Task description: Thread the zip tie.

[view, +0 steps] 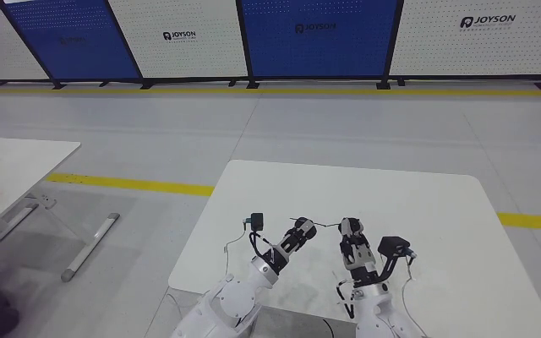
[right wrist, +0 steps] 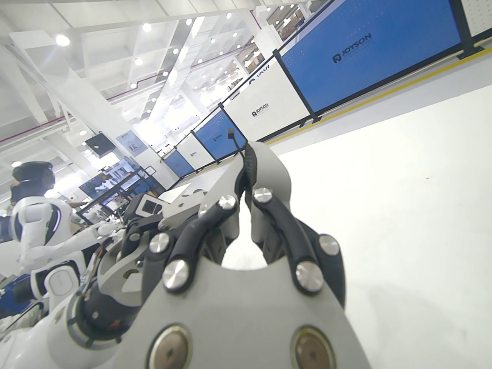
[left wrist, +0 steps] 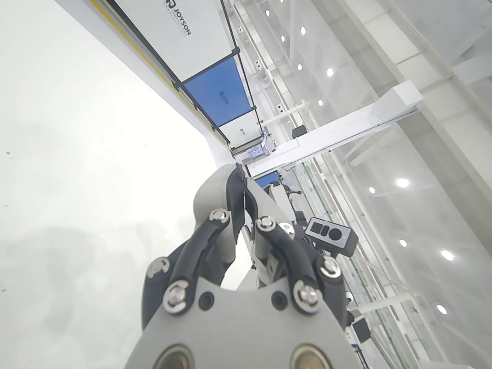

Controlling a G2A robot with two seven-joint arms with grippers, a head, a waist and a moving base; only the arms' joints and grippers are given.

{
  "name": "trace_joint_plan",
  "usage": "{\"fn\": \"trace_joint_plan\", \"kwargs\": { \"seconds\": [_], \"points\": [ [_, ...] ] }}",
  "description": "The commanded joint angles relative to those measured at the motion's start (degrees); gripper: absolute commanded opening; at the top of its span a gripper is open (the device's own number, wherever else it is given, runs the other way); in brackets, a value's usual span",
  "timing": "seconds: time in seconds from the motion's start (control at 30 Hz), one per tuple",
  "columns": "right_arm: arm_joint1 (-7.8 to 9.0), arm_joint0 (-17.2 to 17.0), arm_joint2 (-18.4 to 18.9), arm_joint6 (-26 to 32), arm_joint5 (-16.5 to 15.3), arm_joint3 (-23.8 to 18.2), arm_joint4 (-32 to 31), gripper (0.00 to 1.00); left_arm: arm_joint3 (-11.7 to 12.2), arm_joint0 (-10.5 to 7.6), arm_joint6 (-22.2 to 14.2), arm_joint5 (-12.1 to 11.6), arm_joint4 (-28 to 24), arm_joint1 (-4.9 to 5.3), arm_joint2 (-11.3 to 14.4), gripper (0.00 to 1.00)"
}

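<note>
A thin black zip tie (view: 325, 225) stretches between my two grippers, just above the white table (view: 423, 211). My left gripper (view: 303, 228) is shut, its pads pressed together on one end of the tie; in the left wrist view the fingertips (left wrist: 239, 184) meet with no gap. My right gripper (view: 349, 226) is shut on the other end. In the right wrist view the zip tie's square head (right wrist: 230, 132) sticks out past the closed right gripper (right wrist: 246, 163). The two grippers face each other a short way apart over the middle of the table.
A second white table (view: 30, 165) stands to the left, with a grey bar (view: 89, 247) on the floor beside it. Blue and white partition panels (view: 321, 38) line the back. Bare tabletop lies beyond and to the right of the grippers.
</note>
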Motion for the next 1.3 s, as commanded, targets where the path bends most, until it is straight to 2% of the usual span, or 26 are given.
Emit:
{"fn": "trace_joint_plan", "kwargs": {
  "seconds": [0.0, 0.6, 0.87, 1.03, 1.27],
  "points": [
    [-0.08, -0.04, 0.1, 0.04, -0.1, 0.03, -0.01, 0.0, 0.0, 0.0, 0.0, 0.0, 0.0, 0.0, 0.0, 0.0],
    [-1.15, 0.58, -0.41, 0.46, -0.32, 1.68, -0.23, 0.0, 0.0, 0.0, 0.0, 0.0, 0.0, 0.0, 0.0, 0.0],
    [-2.12, 0.98, -0.79, -2.64, -2.46, 3.84, 5.04, 0.0, 0.0, 0.0, 0.0, 0.0, 0.0, 0.0, 0.0, 0.0],
    [-3.27, 2.39, -2.05, -3.17, -4.04, 7.03, 11.88, 0.0, 0.0, 0.0, 0.0, 0.0, 0.0, 0.0, 0.0, 0.0],
    [-3.96, 3.1, -3.32, -2.81, -5.68, 8.83, 11.93, 0.0, 0.0, 0.0, 0.0, 0.0, 0.0, 0.0, 0.0, 0.0]
  ]
}}
